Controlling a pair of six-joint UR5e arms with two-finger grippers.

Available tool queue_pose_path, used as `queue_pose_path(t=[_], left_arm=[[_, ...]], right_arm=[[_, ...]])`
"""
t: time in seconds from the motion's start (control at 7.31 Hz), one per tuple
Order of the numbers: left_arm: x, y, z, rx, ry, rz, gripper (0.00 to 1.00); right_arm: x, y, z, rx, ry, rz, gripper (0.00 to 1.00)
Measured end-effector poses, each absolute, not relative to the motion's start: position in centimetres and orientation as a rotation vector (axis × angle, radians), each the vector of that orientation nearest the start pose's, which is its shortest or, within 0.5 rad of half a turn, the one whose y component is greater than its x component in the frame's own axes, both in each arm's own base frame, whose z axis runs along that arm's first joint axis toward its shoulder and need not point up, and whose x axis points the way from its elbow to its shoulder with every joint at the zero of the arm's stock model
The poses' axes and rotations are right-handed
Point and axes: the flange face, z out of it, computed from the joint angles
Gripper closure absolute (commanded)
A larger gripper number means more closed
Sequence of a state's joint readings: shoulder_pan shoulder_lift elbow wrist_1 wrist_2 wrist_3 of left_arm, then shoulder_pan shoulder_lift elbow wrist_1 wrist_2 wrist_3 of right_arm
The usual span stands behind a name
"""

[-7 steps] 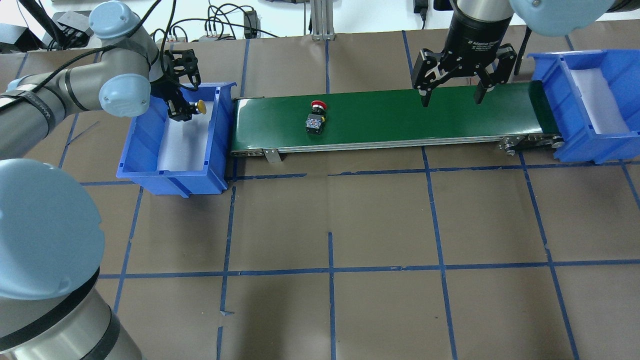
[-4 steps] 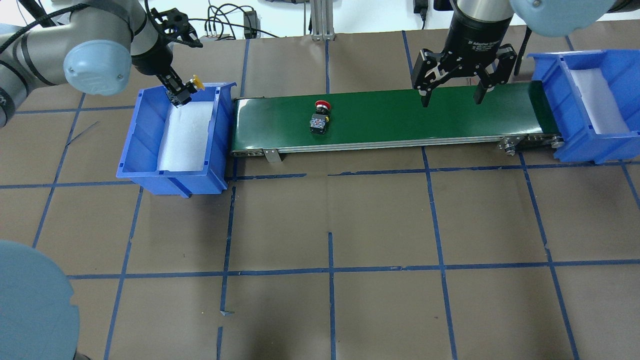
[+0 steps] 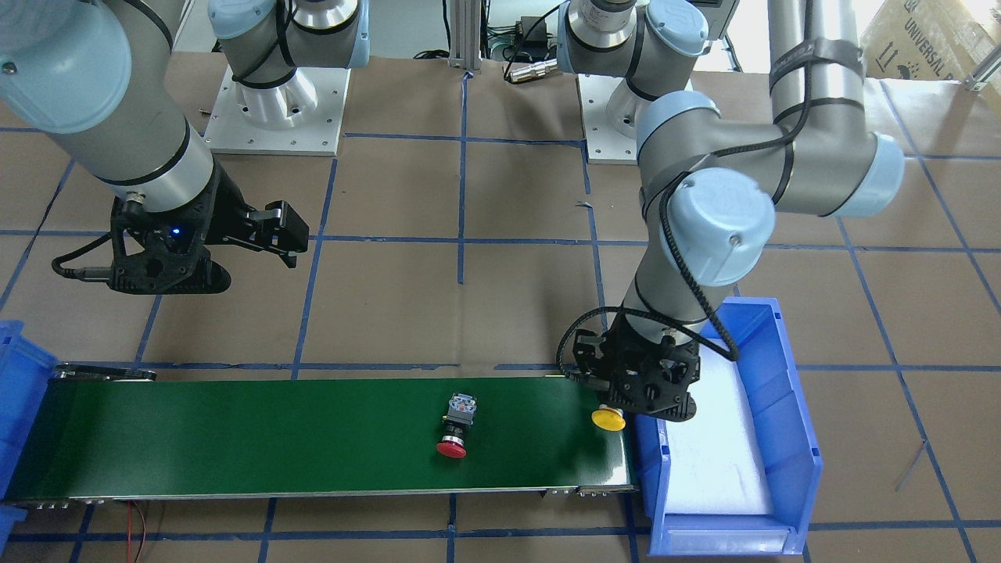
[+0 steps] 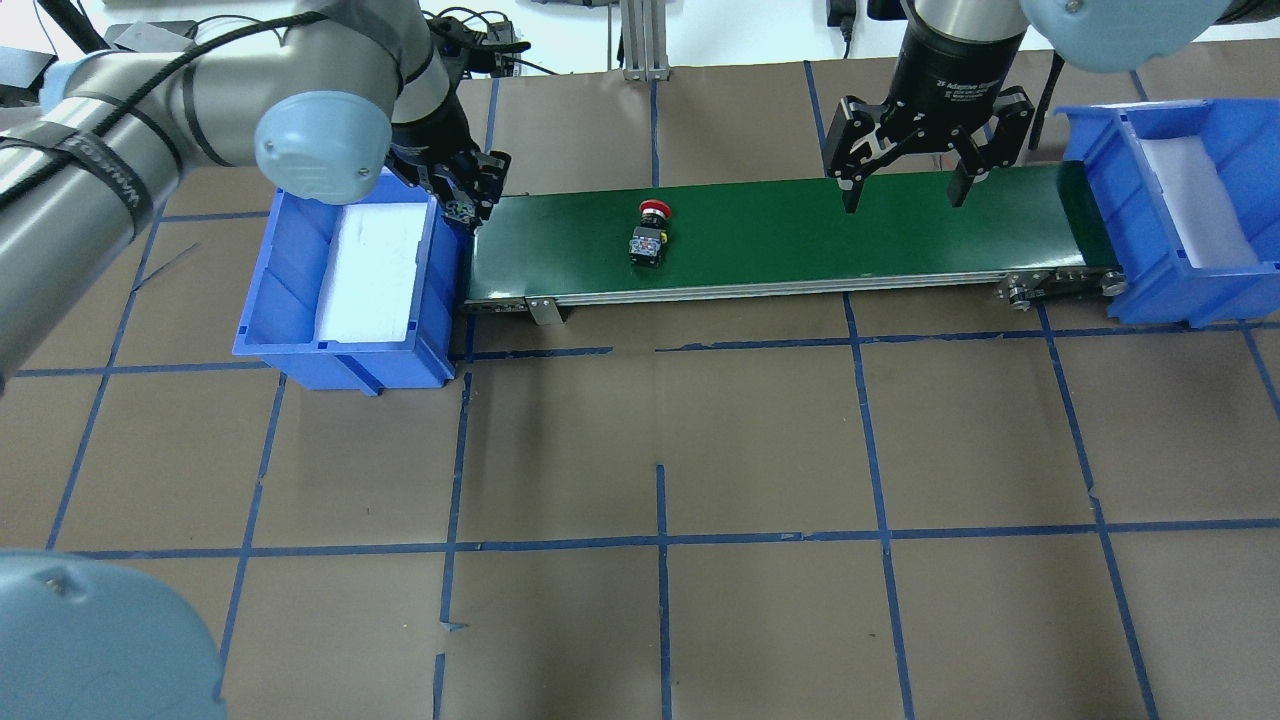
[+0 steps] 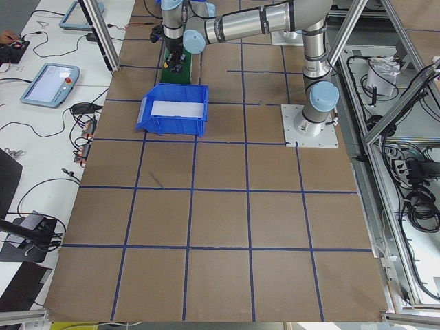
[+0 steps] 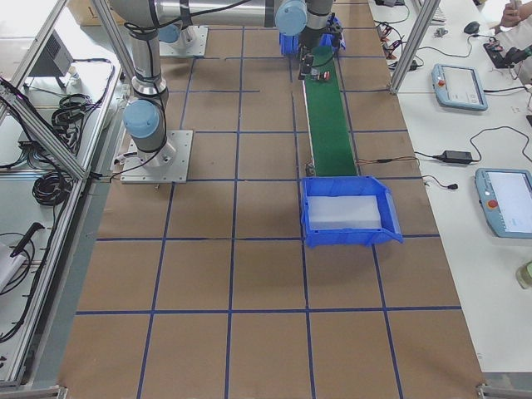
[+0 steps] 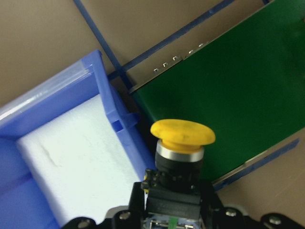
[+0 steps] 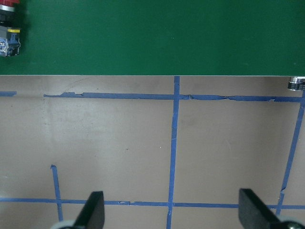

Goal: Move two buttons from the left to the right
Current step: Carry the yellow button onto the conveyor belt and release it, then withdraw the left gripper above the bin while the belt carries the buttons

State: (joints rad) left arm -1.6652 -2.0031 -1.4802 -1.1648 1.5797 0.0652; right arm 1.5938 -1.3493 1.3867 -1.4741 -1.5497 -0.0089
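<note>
My left gripper (image 4: 470,197) is shut on the yellow button (image 7: 182,136) by its black rear block. It holds the button just above the left end of the green conveyor belt (image 4: 800,235), beside the left blue bin (image 4: 285,290). The yellow cap also shows in the front-facing view (image 3: 608,420). The red button (image 4: 652,232) lies on its side on the belt, left of the middle. It also shows in the right wrist view (image 8: 8,28). My right gripper (image 4: 904,200) hangs open and empty in front of the belt's right part, well right of the red button.
The right blue bin (image 4: 1100,170) stands at the belt's right end, lined with white foam. The left bin holds only white foam. Brown table paper with blue tape lines lies in front of the belt.
My left gripper has lifted the yellow button out of the left bin and carried it right, over the belt's left end. The red button has drifted slightly right on the belt. The right gripper has not moved.
</note>
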Motion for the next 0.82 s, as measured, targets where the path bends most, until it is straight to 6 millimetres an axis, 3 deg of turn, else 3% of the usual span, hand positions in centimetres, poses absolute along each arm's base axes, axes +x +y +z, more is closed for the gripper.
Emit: queue_pose_path(t=[0.14, 0.27, 0.41, 0.68, 0.82], left_arm=[[-20.9, -64.4, 29.8, 0.062, 3.136, -0.116, 0.78], [-21.6, -64.9, 28.1, -0.041, 3.141, -0.138, 0.32], [-21.6, -65.3, 27.2, -0.083, 3.142, -0.148, 0.0], [-21.1, -65.4, 26.9, -0.103, 3.138, -0.147, 0.0], [-20.9, -64.8, 28.2, -0.105, 3.136, -0.143, 0.0]], right_arm=[[14.8, -56.7, 45.1, -0.046, 3.114, 0.207, 0.0], [14.9, -56.7, 45.2, -0.046, 3.114, 0.205, 0.0], [14.9, -56.7, 45.2, -0.046, 3.114, 0.205, 0.0], [14.9, -56.7, 45.1, -0.048, 3.114, 0.209, 0.0], [14.9, -56.7, 45.1, -0.048, 3.114, 0.211, 0.0]])
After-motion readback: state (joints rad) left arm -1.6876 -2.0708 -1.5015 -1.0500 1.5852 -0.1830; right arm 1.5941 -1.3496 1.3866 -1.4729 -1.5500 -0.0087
